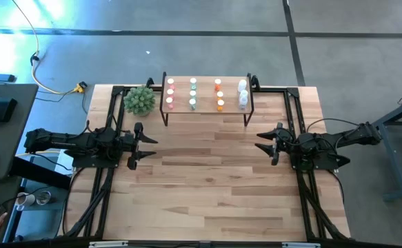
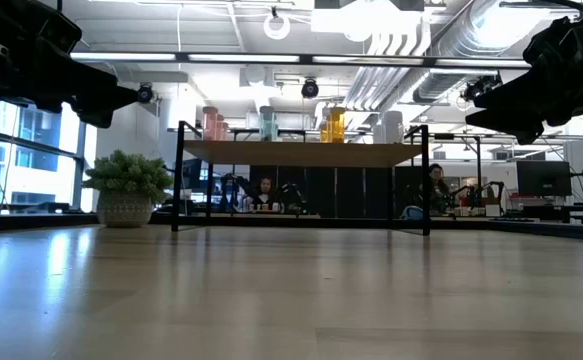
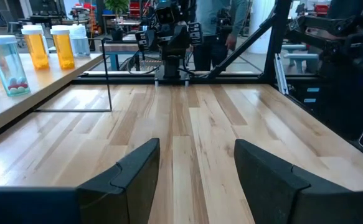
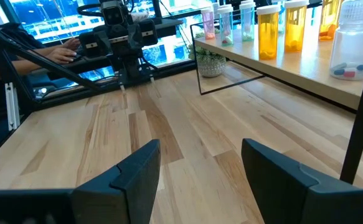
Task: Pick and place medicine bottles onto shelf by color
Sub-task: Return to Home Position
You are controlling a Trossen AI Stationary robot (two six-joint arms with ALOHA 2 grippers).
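Medicine bottles [image 1: 193, 94] all stand on the shelf [image 1: 205, 86] at the table's far edge, in colour columns: pink, green, orange, then white. Potted plant [image 1: 140, 100] sits just beside the shelf's pink end. Light plank tabletop [image 1: 207, 193] below. Left gripper [image 1: 147, 147] and right gripper [image 1: 261, 145] hang above the tabletop at opposite sides, facing each other, fingers spread, holding nothing. Behind the table: open office, people seated at desks [image 2: 264, 190], ceiling ducts [image 2: 411, 40], grey floor [image 1: 187, 41].
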